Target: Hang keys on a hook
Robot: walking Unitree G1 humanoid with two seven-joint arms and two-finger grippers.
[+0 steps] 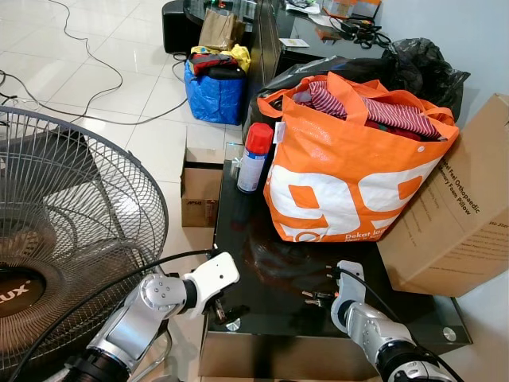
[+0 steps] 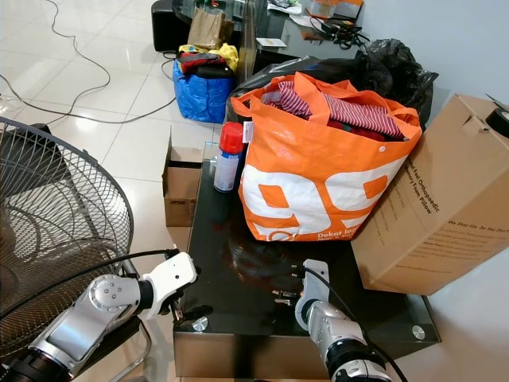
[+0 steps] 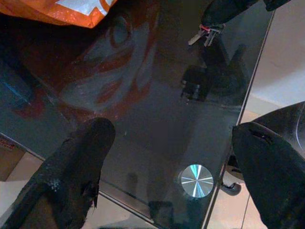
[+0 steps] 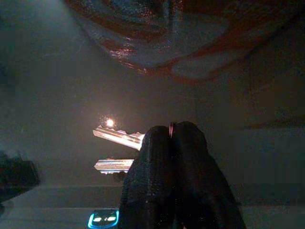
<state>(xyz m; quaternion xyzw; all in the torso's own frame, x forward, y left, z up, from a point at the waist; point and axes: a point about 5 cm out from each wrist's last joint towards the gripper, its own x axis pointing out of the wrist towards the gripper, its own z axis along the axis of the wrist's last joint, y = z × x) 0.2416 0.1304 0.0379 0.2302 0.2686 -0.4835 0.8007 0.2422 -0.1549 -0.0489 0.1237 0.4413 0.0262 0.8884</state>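
While the keys are pinched but no hook is visible, the step in hand reads as the lift off the glass.

Left eye view: right gripper (image 1: 322, 296) is low over the black glass table (image 1: 278, 314), near its front edge, with the keys (image 1: 312, 298) at its fingertips. Orange bag (image 1: 350, 171) fills the table's back; spray can (image 1: 254, 157) stands at the back left corner; cardboard box (image 1: 465, 211) leans off the right edge. Left gripper (image 1: 220, 312) hangs at the front left corner.

Right eye view: same layout; fan (image 2: 56, 239) stands off the table's left edge.

Left wrist view: left fingers (image 3: 76, 176) are spread wide with nothing between them, over the corner's metal stud (image 3: 196, 180).

Right wrist view: right fingers (image 4: 176, 176) are pressed together on the key ring; two blades stick out sideways, close above the glass.

Advice: raise straight up, slowly, so the blades neither swing nor scrape; grip looks thin, so check the pinch before turning; keep clear of the bag.
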